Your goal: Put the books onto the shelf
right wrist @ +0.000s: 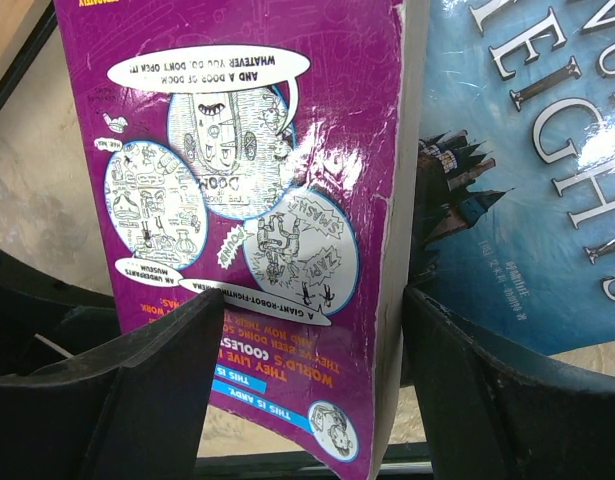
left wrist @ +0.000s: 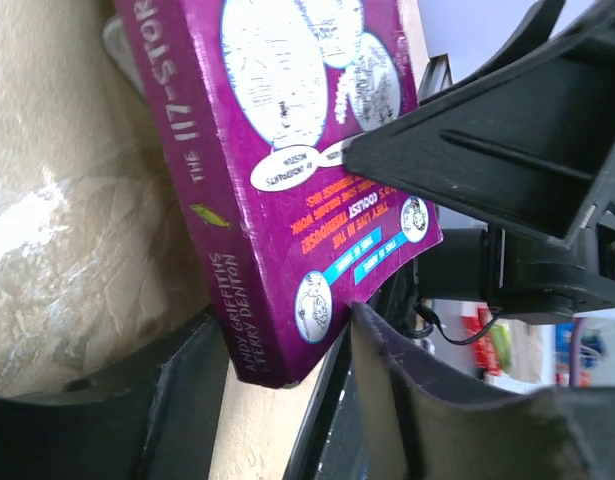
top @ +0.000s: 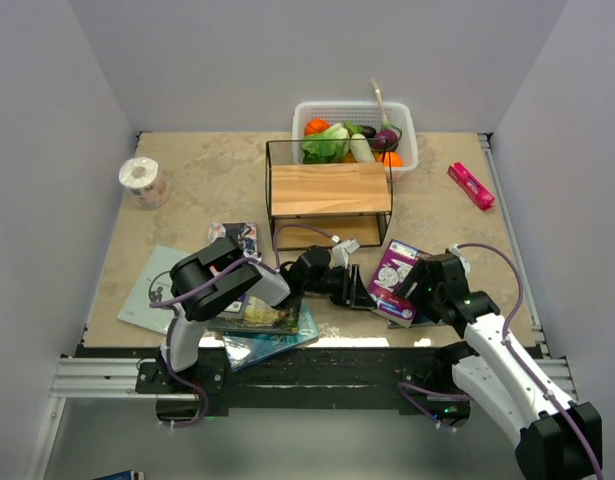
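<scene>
A purple book (top: 395, 272) with white circles on its cover stands tilted on the table in front of the shelf (top: 327, 188), a black wire frame with wooden boards. My left gripper (top: 359, 287) reaches it from the left. In the left wrist view my left gripper (left wrist: 282, 325) has both fingertips against the purple book (left wrist: 277, 200) at its lower corner. My right gripper (right wrist: 312, 300) holds the purple book (right wrist: 287, 180) between cover and page edge. A blue book (right wrist: 527, 150) lies under it. More books (top: 272, 325) lie stacked under my left arm.
A white basket (top: 407, 120) of vegetables stands behind the shelf. A pink oblong object (top: 471, 185) lies at the far right and a paper roll (top: 142, 182) at the far left. A pale green sheet (top: 147, 290) and a small patterned item (top: 235, 236) lie left of centre.
</scene>
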